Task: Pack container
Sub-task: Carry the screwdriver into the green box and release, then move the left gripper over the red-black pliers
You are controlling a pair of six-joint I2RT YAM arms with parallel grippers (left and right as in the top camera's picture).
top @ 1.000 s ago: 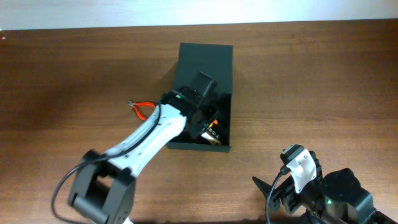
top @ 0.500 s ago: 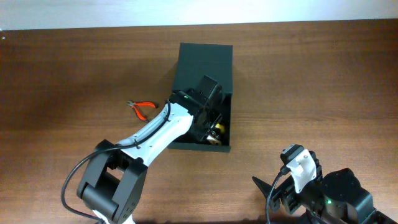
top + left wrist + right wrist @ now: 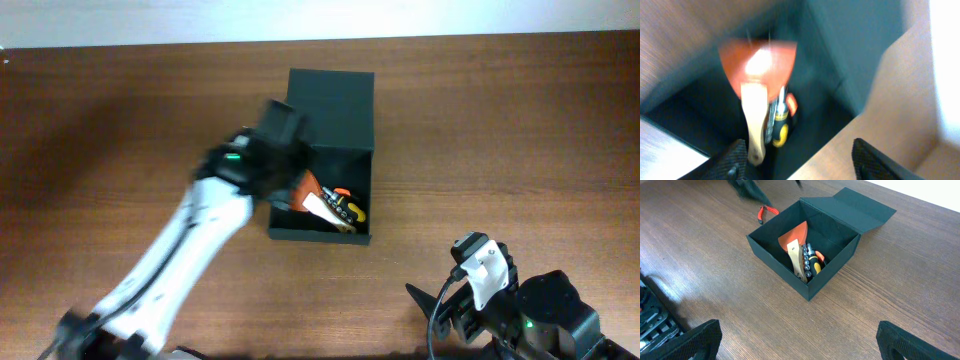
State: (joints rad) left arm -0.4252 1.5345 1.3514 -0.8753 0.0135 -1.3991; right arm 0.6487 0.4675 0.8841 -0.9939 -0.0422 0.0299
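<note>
Wooden table (image 3: 500,130) bears the container (image 3: 335,160), lengthwise away from the robot, flap (image 3: 330,105) farthest.

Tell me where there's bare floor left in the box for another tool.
Inside the container, bare floor lies along the hinge side, behind the orange scraper. Against the opposite wall it is crowded: scraper handle and screwdriver lie packed together.
</note>
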